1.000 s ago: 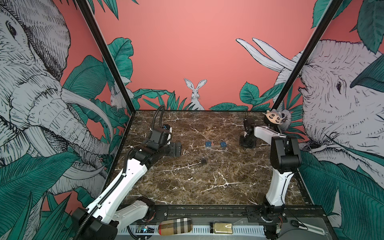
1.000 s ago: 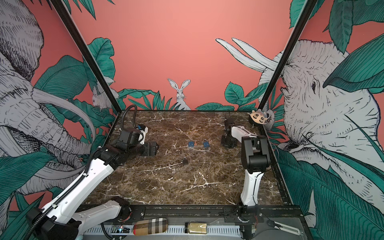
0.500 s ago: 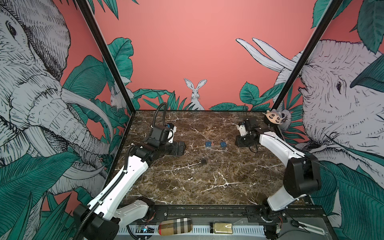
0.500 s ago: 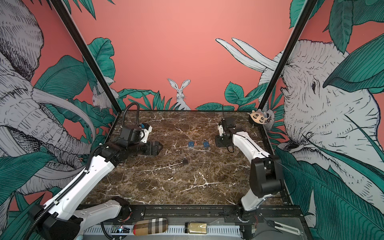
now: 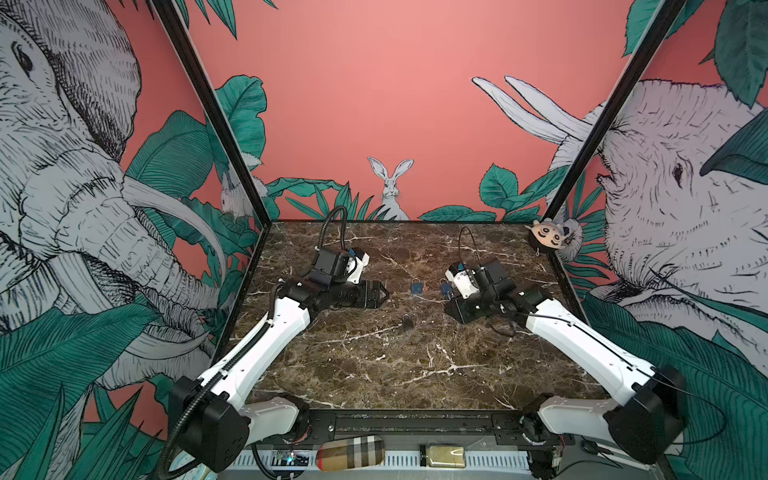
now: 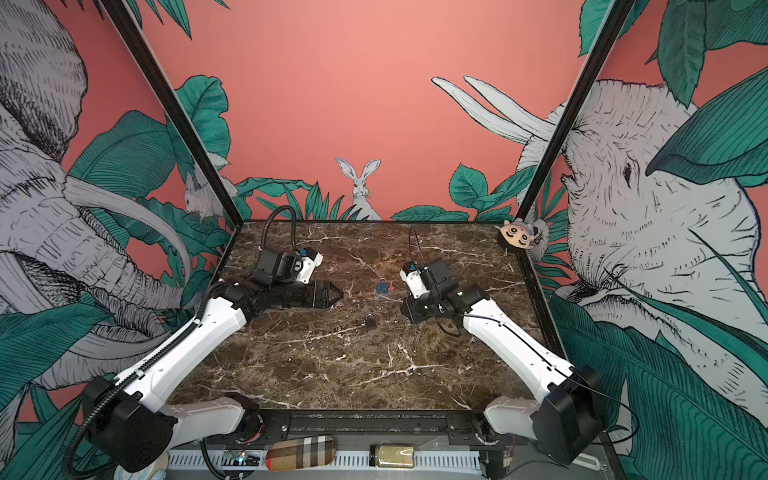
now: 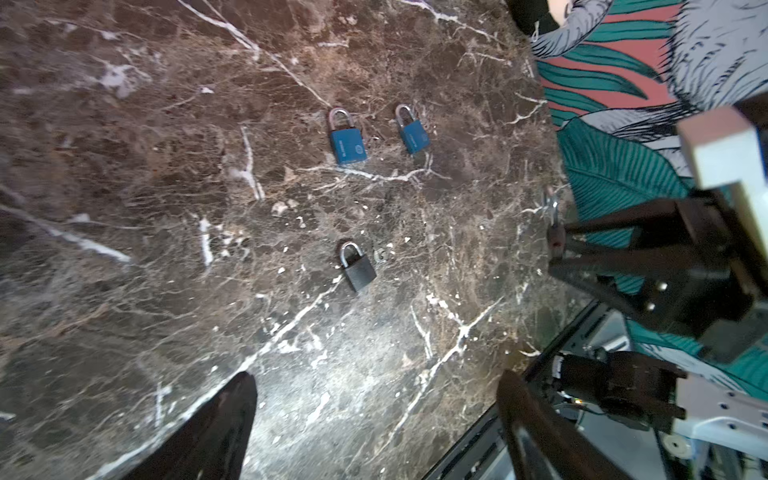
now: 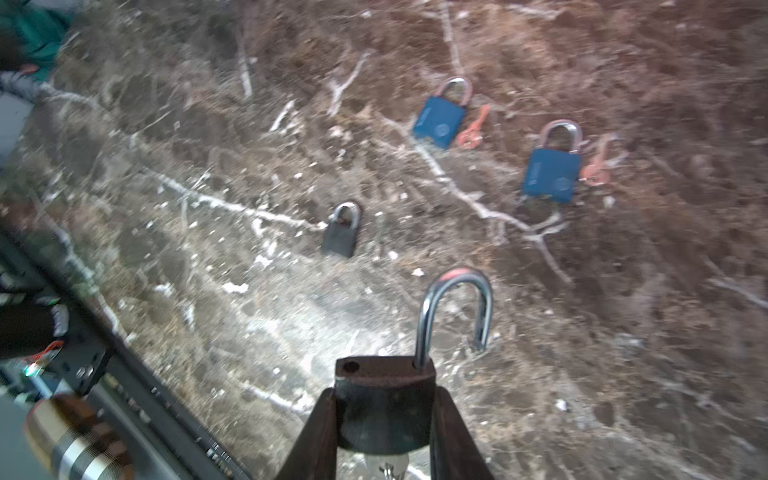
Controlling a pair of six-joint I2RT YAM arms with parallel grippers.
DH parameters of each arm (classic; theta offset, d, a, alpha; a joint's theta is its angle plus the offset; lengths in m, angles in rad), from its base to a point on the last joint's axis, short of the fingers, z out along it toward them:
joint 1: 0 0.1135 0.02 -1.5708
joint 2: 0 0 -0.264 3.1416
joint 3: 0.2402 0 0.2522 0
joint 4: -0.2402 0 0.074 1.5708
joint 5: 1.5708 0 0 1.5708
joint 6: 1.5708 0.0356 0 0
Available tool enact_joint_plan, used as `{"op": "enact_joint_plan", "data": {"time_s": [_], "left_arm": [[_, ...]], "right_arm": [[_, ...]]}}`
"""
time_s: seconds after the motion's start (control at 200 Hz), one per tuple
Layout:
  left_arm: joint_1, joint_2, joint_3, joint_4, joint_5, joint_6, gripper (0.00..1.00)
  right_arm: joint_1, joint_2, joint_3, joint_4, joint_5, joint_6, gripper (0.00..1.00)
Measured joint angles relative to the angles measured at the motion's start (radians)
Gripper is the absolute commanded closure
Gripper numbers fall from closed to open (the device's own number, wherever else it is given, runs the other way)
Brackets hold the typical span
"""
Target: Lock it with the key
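I am pinching the open padlock (image 8: 384,415) in my right gripper (image 8: 384,392), my fingers pressing on both sides of its body. Its shackle (image 8: 455,316) is standing swung out, one leg free of its hole. A scrap of silver is showing under the body (the key, perhaps; it is too blurred to say). I am holding it off the marble table (image 5: 374,374), right of the black padlock (image 5: 407,321) in both top views.

That black padlock is lying flat. Beyond it, toward the back wall, the first blue padlock (image 8: 438,122) and the second blue padlock (image 8: 550,174) are lying, with a red key (image 8: 471,129) and another red key (image 8: 596,166) just beside them.

My left gripper (image 7: 376,374) is hovering left of the black padlock, well apart, fingers (image 7: 224,424) spread wide around nothing.

In front of the black padlock, off the marble, a plaid pouch (image 5: 351,453) and an amber jar (image 5: 442,456) are lying closed; I cannot tell their contents.
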Motion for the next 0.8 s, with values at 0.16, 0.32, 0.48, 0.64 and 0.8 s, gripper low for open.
{"op": "enact_joint_plan", "data": {"time_s": [0.16, 0.32, 0.48, 0.64, 0.8], "left_arm": [[-0.018, 0.063, -0.012, 0.058, 0.046, -0.028, 0.14], [-0.059, 0.13, -0.011, 0.092, 0.065, -0.04, 0.17], [-0.089, 0.164, -0.011, 0.105, 0.082, -0.044, 0.19], [-0.101, 0.164, -0.011, 0.119, 0.097, -0.048, 0.2], [-0.101, 0.165, -0.011, 0.137, 0.098, -0.061, 0.2]], "right_arm": [[0.095, -0.035, -0.026, 0.001, 0.007, 0.034, 0.91], [0.168, -0.019, -0.027, 0.01, 0.035, 0.058, 0.91], [0.222, 0.029, -0.027, 0.032, 0.06, 0.072, 0.91], [0.248, 0.075, -0.026, 0.053, 0.066, 0.075, 0.92], [0.274, 0.101, -0.015, 0.062, 0.066, 0.075, 0.92]]}}
